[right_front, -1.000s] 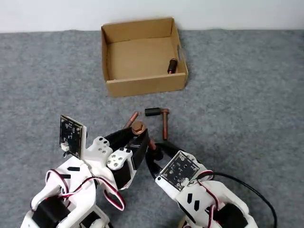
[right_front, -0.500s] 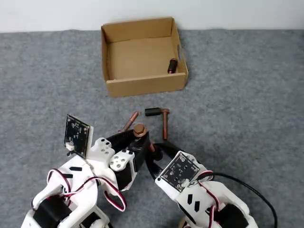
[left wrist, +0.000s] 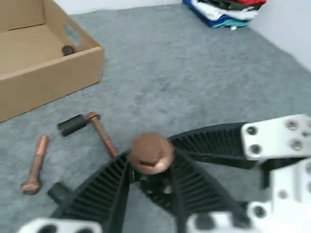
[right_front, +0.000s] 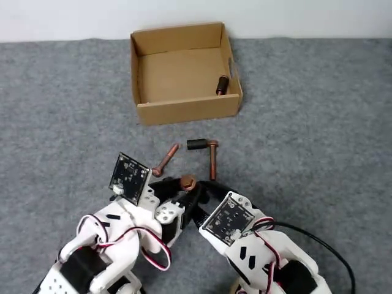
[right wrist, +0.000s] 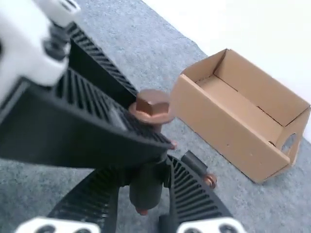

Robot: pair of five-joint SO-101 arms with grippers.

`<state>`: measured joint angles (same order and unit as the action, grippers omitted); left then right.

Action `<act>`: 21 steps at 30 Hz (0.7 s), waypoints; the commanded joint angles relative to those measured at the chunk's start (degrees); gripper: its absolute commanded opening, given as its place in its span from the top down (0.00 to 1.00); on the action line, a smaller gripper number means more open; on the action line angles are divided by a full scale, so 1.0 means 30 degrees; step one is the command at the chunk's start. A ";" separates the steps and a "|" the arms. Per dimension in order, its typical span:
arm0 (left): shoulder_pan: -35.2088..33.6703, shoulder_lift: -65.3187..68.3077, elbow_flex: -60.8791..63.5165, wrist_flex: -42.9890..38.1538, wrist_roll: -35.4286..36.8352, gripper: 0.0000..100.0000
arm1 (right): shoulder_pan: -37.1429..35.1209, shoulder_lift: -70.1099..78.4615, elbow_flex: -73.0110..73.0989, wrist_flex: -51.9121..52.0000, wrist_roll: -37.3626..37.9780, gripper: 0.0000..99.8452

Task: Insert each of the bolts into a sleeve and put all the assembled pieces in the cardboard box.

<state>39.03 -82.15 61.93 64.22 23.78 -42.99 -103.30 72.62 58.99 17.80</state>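
My left gripper (right_front: 185,185) is opening at the hexagonal head of a copper bolt (left wrist: 151,154), held upright. My right gripper (right wrist: 145,190) is shut on a black sleeve (right wrist: 146,184) directly under that head; the bolt's shaft runs down through the sleeve and its tip pokes out below. The two grippers meet nose to nose near the table's front middle. Loose on the carpet lie a bolt (right_front: 165,160), a black sleeve (right_front: 196,144) and a second bolt (right_front: 212,159). The cardboard box (right_front: 184,111) stands at the back with one assembled piece (right_front: 222,85) in its right corner.
Grey carpet covers the table. A small black piece (left wrist: 57,191) lies by my left gripper's fingers. A pile of folded clothes (left wrist: 223,12) sits far off beside the wall. Open carpet lies between the loose parts and the box.
My left arm moved down, carrying the bolt down into the sleeve in the right gripper. The right arm barely moved.
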 commanded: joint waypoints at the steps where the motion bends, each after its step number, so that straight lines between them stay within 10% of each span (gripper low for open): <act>1: -0.0264 0.0205 -0.0923 0.1377 -0.0615 0.79 | -0.0015 -0.0190 -0.0469 -0.0659 0.0205 0.99; 16: -0.7326 0.0088 -0.6022 0.4747 -0.2344 0.80 | 0.3648 -0.0190 0.0059 -0.0689 -0.1172 0.99; 21: -1.2132 0.0059 -0.5289 0.4689 -0.6447 1.00 | 0.6579 -0.0161 0.0029 -0.0630 -0.5363 0.99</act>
<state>10.02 -81.98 45.93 78.20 11.21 -28.04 -103.47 73.85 58.55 8.22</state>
